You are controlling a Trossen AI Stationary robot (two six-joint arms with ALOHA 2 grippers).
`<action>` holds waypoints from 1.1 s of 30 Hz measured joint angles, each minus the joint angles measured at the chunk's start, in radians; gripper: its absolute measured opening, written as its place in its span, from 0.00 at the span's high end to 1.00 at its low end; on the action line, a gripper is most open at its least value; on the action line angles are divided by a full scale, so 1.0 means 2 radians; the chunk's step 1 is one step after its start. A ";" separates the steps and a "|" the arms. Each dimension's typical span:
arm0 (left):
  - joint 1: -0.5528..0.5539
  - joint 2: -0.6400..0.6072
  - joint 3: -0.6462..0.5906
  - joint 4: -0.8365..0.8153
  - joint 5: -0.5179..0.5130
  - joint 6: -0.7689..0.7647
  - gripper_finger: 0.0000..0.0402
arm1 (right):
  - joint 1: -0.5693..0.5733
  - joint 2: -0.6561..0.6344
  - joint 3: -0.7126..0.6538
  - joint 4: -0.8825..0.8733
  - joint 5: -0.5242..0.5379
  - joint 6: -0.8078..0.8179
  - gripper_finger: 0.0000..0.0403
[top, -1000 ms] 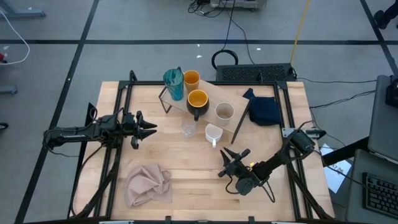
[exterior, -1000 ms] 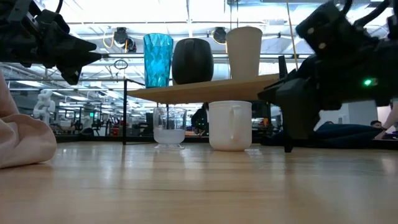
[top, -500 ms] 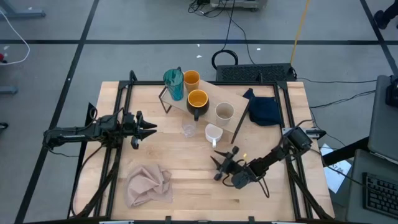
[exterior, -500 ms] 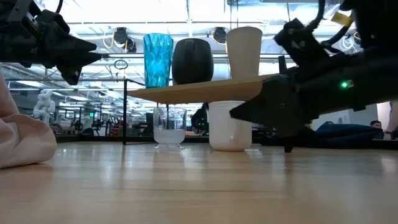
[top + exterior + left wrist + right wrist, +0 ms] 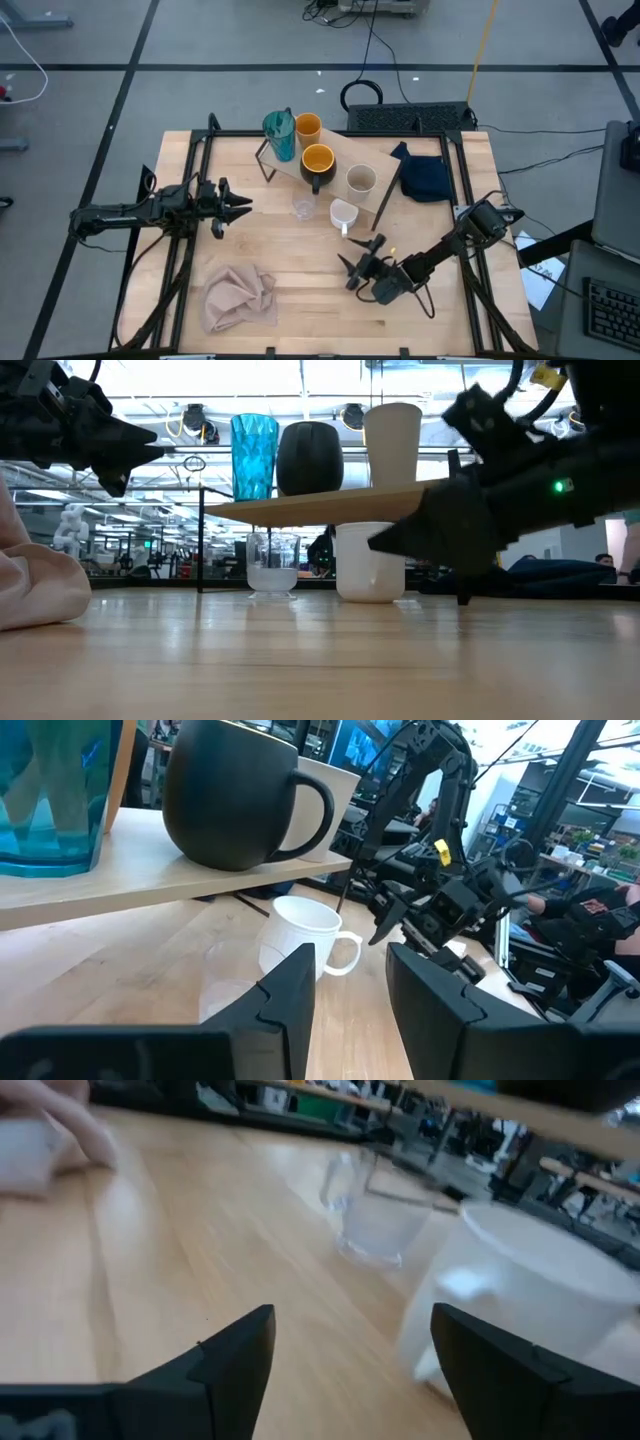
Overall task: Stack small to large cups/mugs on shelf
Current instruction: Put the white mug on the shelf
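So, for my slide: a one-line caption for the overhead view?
Open right claw nears the white mug below the shelf; left claw waits.

No legible txt or labels anywhere.

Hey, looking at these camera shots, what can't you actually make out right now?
- Orange cup: hidden in the low view, behind the teal tumbler and black mug.
- White mug handle: low view, right tool covers that side.
- Clear glass: right wrist view, blurred, contents unclear.
- Teal tumbler: left wrist view, cut off by the edge.
- Left tool: waits open, left of the shelf.
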 joint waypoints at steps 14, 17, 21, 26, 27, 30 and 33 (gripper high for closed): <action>0.000 0.000 0.000 0.000 0.000 -0.002 0.69 | -0.023 0.000 -0.009 -0.071 -0.003 0.071 0.42; 0.000 0.000 0.000 0.000 0.000 -0.003 0.69 | -0.032 0.000 -0.015 -0.068 -0.003 0.093 0.43; 0.000 0.000 0.000 -0.002 0.000 -0.003 0.69 | -0.042 0.000 -0.015 -0.049 -0.017 0.089 0.43; 0.000 0.000 0.000 -0.007 0.000 -0.003 0.69 | -0.055 0.000 -0.015 -0.026 -0.030 0.074 0.43; 0.000 0.000 0.000 -0.008 0.000 -0.003 0.69 | -0.058 0.000 -0.015 -0.026 -0.030 0.074 0.43; 0.000 0.000 0.000 -0.013 0.000 -0.003 0.69 | -0.065 0.000 -0.015 -0.014 -0.030 0.075 0.43; 0.000 0.000 0.000 -0.014 0.000 -0.003 0.69 | -0.071 0.000 -0.015 -0.001 -0.032 0.075 0.44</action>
